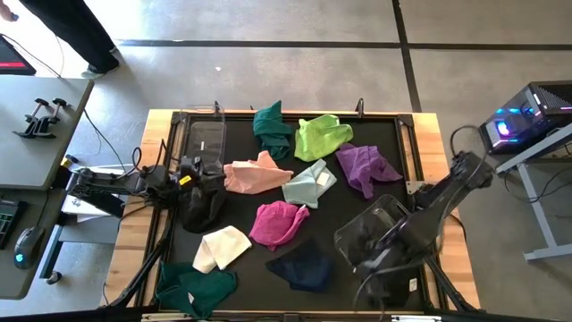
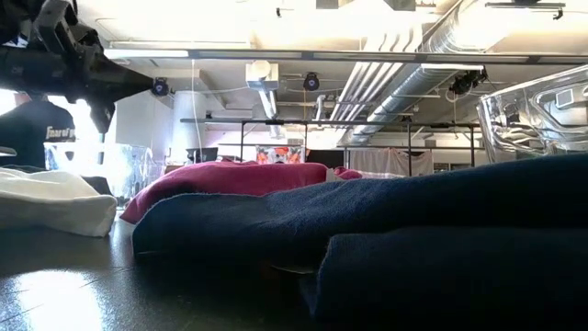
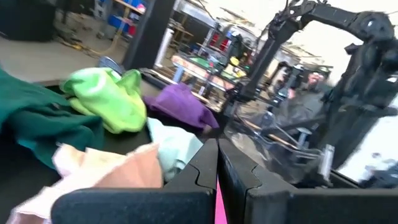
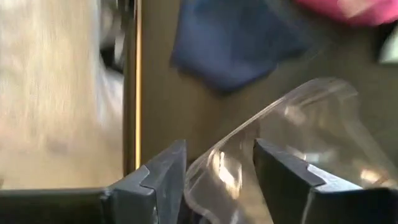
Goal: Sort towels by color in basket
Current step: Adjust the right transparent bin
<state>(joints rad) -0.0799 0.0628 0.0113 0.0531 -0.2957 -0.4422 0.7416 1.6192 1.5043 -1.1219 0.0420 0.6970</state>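
Right tool (image 4: 217, 171) has fingers apart around a clear bin's rim (image 4: 292, 102), navy towel (image 4: 239, 37) just ahead; left tool (image 3: 217, 177) pinched together, empty.

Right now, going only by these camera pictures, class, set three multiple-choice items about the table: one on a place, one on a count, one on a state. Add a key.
1. Which towel lies beside the lime towel, on the left arm's side?
A. navy
B. the teal towel
C. cream

2. How many teal towels lie on the mat?
A. one
B. two
C. four

3. How do the jaws of the left gripper stand?
A. wide apart
B. clamped on the purple towel
C. shut together

Key:
1 B: the high view shows teal next to lime at the far edge.
2 B: one lies at the far edge, and a second lies at the near left corner.
3 C: the left wrist view shows the two fingers meeting, with no gap.
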